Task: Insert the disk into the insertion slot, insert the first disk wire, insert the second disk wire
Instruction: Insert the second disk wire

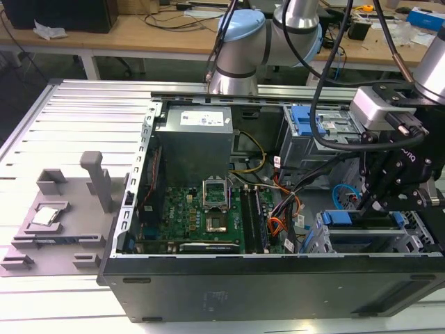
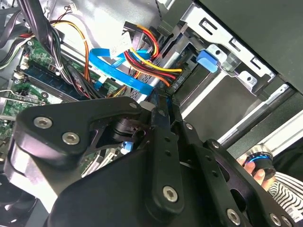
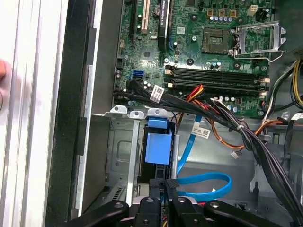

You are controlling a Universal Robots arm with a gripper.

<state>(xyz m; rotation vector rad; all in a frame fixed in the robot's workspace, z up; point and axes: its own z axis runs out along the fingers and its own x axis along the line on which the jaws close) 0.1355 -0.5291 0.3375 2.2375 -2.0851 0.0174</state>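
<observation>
In the exterior view the gripper (image 1: 372, 202) hung low at that view's right, inside the open computer case (image 1: 278, 285), right over the insertion slot (image 1: 368, 243). The disk (image 1: 341, 217) looked home in the slot, its blue carrier edge showing at the cage mouth, so by my reading the work stood at the first wire. In the second wrist view the fingers (image 2: 166, 142) were drawn close together, a sliver of blue between their tips, beside a black plug on red and yellow wires (image 2: 151, 66). In the first wrist view the claw (image 3: 165, 182) appeared to pinch the plug end of the blue wire (image 3: 203, 184) just beside the disk's carrier (image 3: 158, 146). This step called for squaring that plug to its socket and pressing straight, clear of the neighbouring cables.
</observation>
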